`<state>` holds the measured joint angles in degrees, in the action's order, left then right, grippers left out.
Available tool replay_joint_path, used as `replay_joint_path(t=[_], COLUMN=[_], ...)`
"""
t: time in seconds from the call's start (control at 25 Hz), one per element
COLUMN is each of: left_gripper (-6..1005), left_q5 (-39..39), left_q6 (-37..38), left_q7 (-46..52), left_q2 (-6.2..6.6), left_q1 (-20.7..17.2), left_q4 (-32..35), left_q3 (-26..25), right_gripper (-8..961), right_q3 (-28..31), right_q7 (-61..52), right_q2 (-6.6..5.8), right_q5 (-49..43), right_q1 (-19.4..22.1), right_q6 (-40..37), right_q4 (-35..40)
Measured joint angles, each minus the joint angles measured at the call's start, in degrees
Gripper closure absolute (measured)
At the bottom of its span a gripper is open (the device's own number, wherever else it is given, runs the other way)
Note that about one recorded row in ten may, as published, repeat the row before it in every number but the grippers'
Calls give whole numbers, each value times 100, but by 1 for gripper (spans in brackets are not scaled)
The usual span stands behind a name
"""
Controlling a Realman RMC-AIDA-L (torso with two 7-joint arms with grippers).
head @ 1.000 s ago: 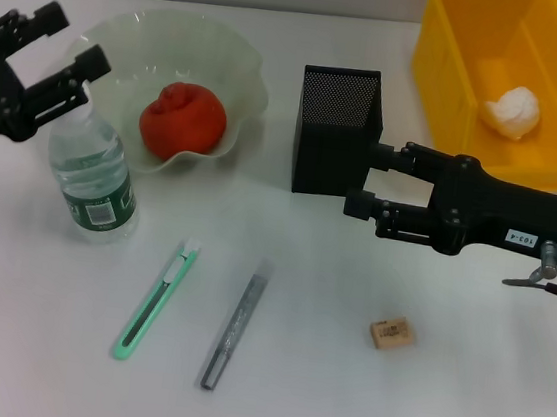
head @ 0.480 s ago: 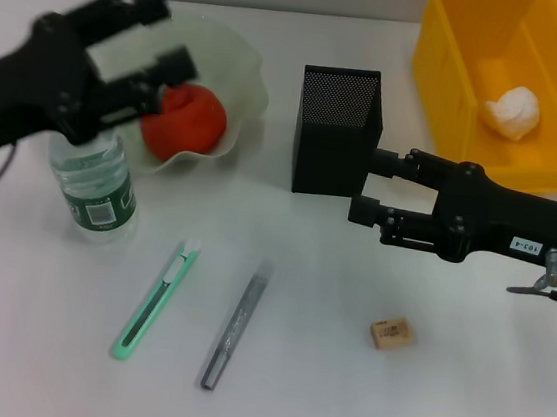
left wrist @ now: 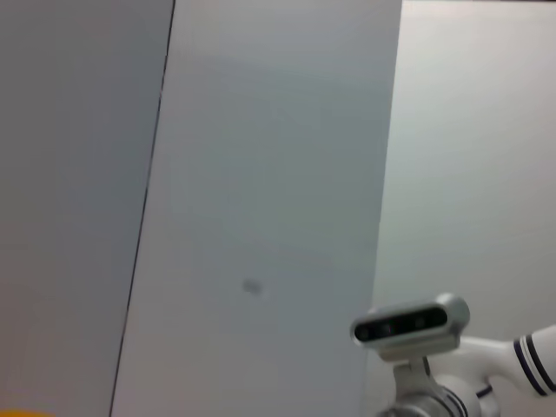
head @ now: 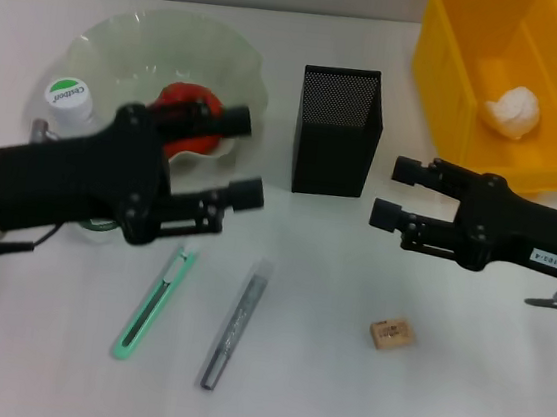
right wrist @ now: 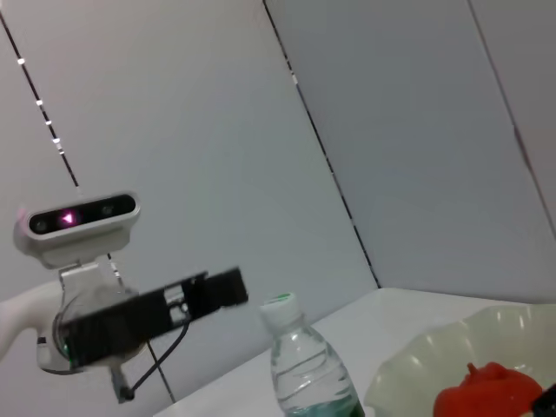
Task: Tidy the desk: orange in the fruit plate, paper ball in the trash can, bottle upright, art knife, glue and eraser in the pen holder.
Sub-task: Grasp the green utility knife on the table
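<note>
Since half a second ago the left gripper [head: 247, 155] has swung across from beside the fruit plate [head: 107, 38] to a spot high over the desk [head: 357, 399], its arm now covering the bottle's body and part of the orange [head: 185, 102]. Right gripper [head: 393, 189] has drawn back a little from the pen holder [head: 336, 130], no longer touching it.

Left gripper: fingers spread apart, empty, tips just past the plate's near rim and above the art knife [head: 155, 301]. Right gripper: fingers parted, empty, just beside the pen holder's right wall.

Bottle [head: 68, 97] upright next to the plate; only cap and a sliver of base show in the head view. Cap carries green print, reads roughly "Cestbon". The right wrist view shows the bottle [right wrist: 304, 369] standing, orange [right wrist: 486, 395] in the plate.

Paper ball [head: 512, 111] lies inside the trash can [head: 444, 76]. Art knife and glue [head: 235, 324] lie side by side on the desk, apart. Eraser [head: 390, 333] alone to their right, dark print too small to read. White tag on the right arm, digits upside down, unclear.
</note>
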<state>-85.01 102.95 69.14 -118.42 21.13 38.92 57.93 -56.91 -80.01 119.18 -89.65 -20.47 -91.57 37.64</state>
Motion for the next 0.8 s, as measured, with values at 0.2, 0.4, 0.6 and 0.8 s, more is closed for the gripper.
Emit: replay_joint_path(t=[0.2,0.4,0.6,0.8], left_gripper=[283,284,285,285], left_q5=[-186,-200,-435,-1068], left_q6=[7,40,112,163], left_q7=[2,76,888,2199], left_q2=[-5,9,41,-15], left_q1=[-50,-128,-165,-124], left_q4=[-23,0,371,1344], left_q3=[6,9,6,215], right_gripper=[126,126,126,127], right_q3=[316,319,328,336], right_q7=[907,1490,1634,1609], right_q2=[6,-4,-7,-9], right_q5=[0,-52,-59,-61], right_q1=[137,198,250,273], right_q6=[-310,-588,-731,-685], right_q4=[-162,-295,-299,-336])
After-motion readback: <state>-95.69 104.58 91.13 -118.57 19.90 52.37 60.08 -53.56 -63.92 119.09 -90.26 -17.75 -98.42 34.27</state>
